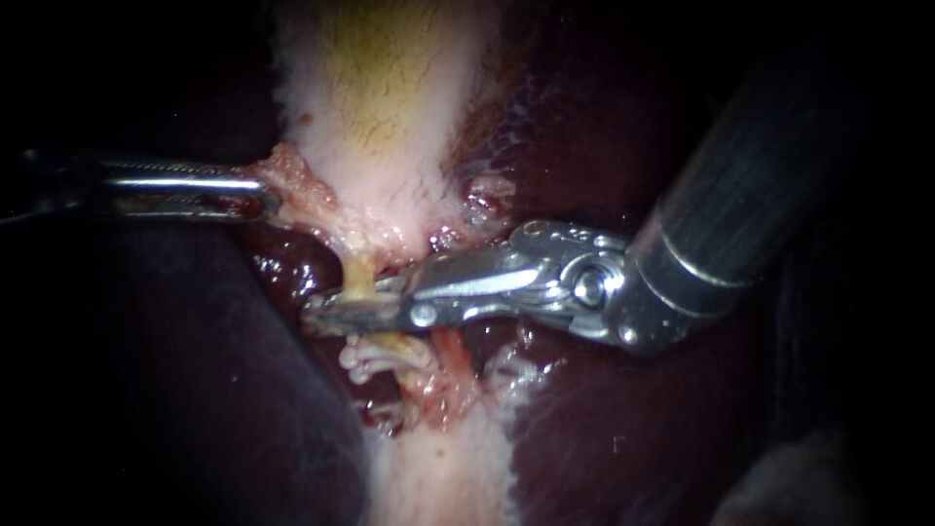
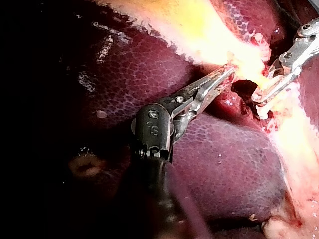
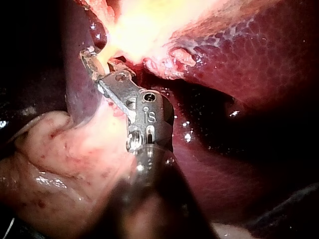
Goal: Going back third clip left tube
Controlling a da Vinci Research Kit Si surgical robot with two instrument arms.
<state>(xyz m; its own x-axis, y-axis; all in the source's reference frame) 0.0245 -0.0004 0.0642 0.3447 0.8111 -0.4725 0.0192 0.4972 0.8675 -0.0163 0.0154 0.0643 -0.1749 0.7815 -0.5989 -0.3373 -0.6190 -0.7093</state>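
My right instrument (image 1: 326, 314) comes in from the upper right, and its jaws lie across a thin yellowish tube (image 1: 358, 278) below the gallbladder (image 1: 380, 97). In the left wrist view the right instrument (image 2: 259, 94) shows a gap between its jaws, with the tube beside them, so they are open. Pale clips (image 1: 378, 356) sit on the tube just below the jaws. My left instrument (image 1: 265, 198) is shut on a frayed flap of gallbladder tissue (image 1: 292, 180) and holds it to the left. The left wrist view shows that same hold by my left instrument (image 2: 227, 74).
Dark red liver (image 1: 175, 370) lies on both sides of the pale tissue band. A second reddish tube (image 1: 450, 356) runs down to the right of the clips. The right instrument's thick shaft (image 1: 750, 175) fills the upper right.
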